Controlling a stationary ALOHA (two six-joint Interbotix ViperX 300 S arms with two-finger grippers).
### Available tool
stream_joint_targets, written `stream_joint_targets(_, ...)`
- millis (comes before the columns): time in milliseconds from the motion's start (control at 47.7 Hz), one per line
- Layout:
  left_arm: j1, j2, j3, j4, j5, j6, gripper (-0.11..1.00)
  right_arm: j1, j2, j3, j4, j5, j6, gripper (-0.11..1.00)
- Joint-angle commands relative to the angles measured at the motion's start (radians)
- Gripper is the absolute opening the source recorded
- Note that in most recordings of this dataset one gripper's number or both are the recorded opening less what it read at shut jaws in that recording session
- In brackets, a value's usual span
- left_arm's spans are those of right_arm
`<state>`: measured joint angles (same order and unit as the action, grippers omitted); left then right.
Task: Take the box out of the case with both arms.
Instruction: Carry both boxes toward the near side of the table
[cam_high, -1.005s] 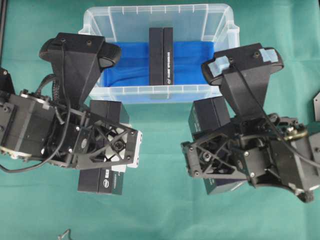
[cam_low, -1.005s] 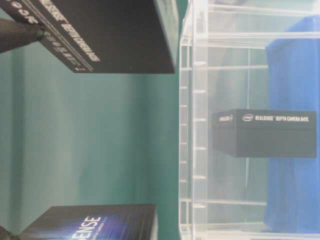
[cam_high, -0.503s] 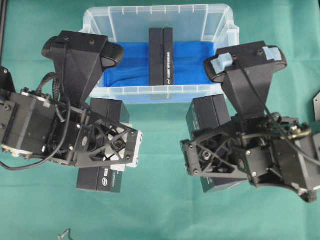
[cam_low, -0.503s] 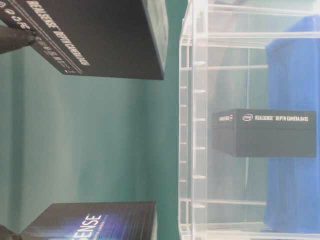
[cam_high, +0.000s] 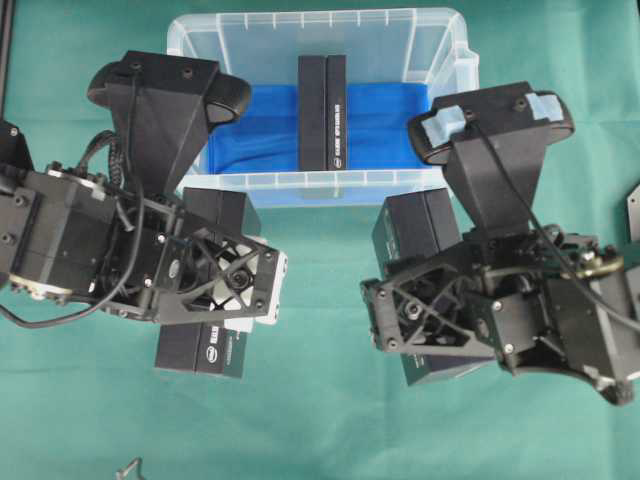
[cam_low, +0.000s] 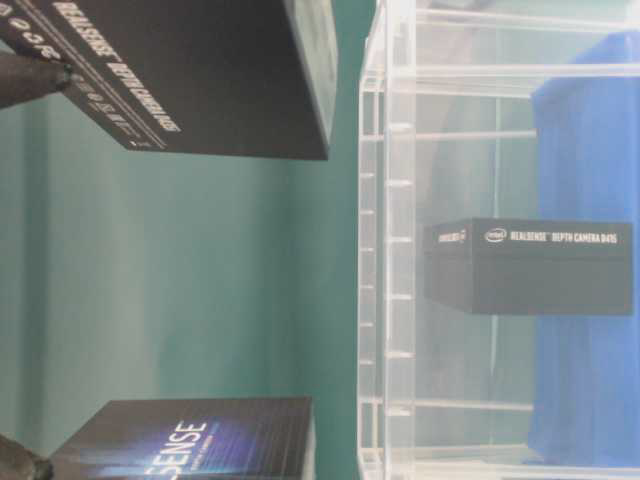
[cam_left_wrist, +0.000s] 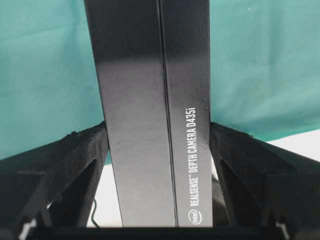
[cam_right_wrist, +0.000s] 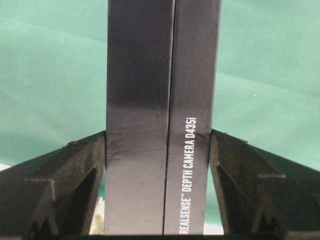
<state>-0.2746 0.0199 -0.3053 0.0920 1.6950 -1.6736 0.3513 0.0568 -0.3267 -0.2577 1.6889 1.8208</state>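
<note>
The clear case (cam_high: 320, 184) stands at the back middle, a blue sheet (cam_high: 260, 135) on its bottom. One black box (cam_high: 322, 112) (cam_low: 530, 265) stands on edge inside it. My left gripper (cam_high: 215, 292) (cam_left_wrist: 159, 135) is shut on a second black box (cam_high: 222, 212) (cam_left_wrist: 150, 100) (cam_low: 190, 440), in front of the case's left end. My right gripper (cam_high: 430, 310) (cam_right_wrist: 159, 137) is shut on a third black box (cam_high: 425, 225) (cam_right_wrist: 160, 75) (cam_low: 200, 70), in front of the case's right end. In both wrist views the fingers (cam_left_wrist: 85, 150) (cam_right_wrist: 235, 155) press the box's sides over green cloth.
Green cloth (cam_high: 320, 430) covers the table. A dark part (cam_high: 633, 210) pokes in at the right edge and a small metal piece (cam_high: 130, 468) lies at the front left. The case's ribbed wall (cam_low: 385, 200) stands close behind both held boxes.
The right gripper's box held still. The left gripper and its box shifted slightly toward the case and turned a little. Both grips are unchanged.
</note>
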Motion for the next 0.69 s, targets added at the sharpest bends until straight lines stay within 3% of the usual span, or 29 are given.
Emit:
stream_joint_targets(0, 0.002, -0.018, -0.012, 0.005, -0.002, 0.000, 0.64, 0.000, -0.026, -0.026, -0.006, 0.002, 0.002, 0.67)
stream_joint_targets(670, 0.003, -0.015, -0.003, 0.005, -0.003, -0.003, 0.64, 0.000, -0.021, -0.020, -0.006, 0.002, 0.002, 0.67)
